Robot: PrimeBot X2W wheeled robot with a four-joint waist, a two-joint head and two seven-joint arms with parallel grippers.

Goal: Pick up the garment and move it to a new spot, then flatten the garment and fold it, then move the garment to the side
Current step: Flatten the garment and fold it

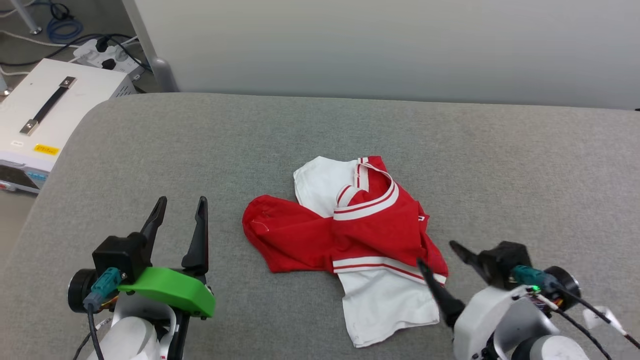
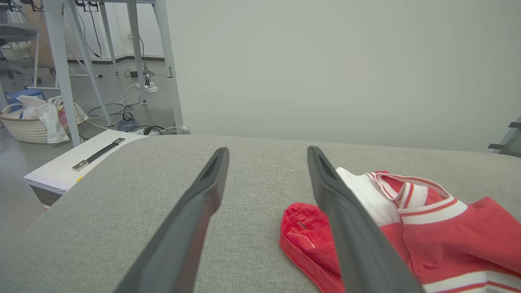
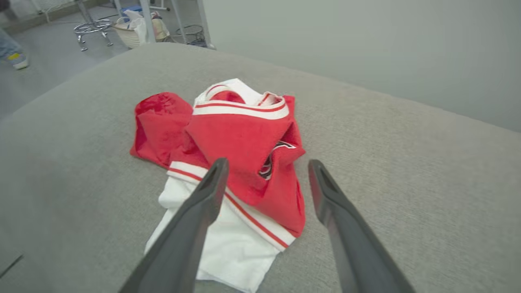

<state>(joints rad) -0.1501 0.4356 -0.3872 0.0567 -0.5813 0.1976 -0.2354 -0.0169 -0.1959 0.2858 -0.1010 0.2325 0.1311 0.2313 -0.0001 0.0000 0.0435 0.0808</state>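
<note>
The red and white shirt [image 1: 350,235] lies crumpled near the middle of the grey worktop [image 1: 500,175], with one white part spread toward the robot. The left end effector [image 1: 182,200] is released, fingers spread, well to the shirt's left. The right end effector [image 1: 436,252] is also released, holding nothing, at the shirt's near right edge.

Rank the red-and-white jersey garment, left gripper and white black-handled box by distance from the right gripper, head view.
1. Red-and-white jersey garment, just left of the right gripper.
2. Left gripper, beyond the garment, lower left.
3. White black-handled box, far upper left.
</note>
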